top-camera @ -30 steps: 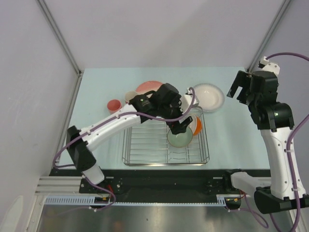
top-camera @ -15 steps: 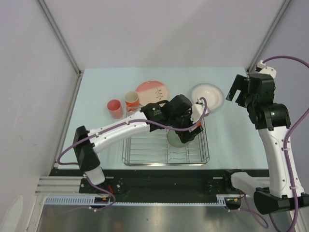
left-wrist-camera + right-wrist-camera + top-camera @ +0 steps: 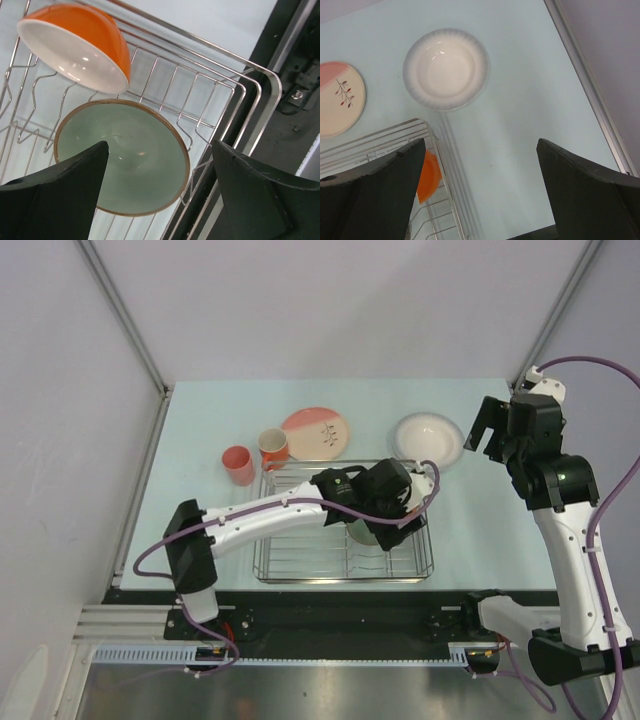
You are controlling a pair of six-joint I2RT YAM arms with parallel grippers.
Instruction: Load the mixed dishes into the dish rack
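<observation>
The pale green bowl (image 3: 122, 155) leans among the tines at the right end of the dish rack (image 3: 260, 100), beside the orange bowl with white inside (image 3: 75, 45). My left gripper (image 3: 159, 150) hovers just above the green bowl, open and empty. In the top view the left gripper (image 3: 383, 512) covers most of the green bowl (image 3: 362, 536) in the rack (image 3: 300, 545). The white shallow plate (image 3: 428, 438), pink-and-cream plate (image 3: 317, 432), orange mug (image 3: 273, 448) and pink tumbler (image 3: 238, 465) sit on the table behind the rack. My right gripper (image 3: 490, 430) is open and empty, high above the table.
The right wrist view shows the white plate (image 3: 446, 68), the pink-and-cream plate (image 3: 337, 97), the rack's far right corner (image 3: 427, 131) with the orange bowl (image 3: 429, 175), and the table's metal right edge (image 3: 585, 85). Grey walls enclose the table.
My left arm has swung right and nearer over the rack's right end, now covering the green and orange bowls from above. The right arm shifted slightly.
</observation>
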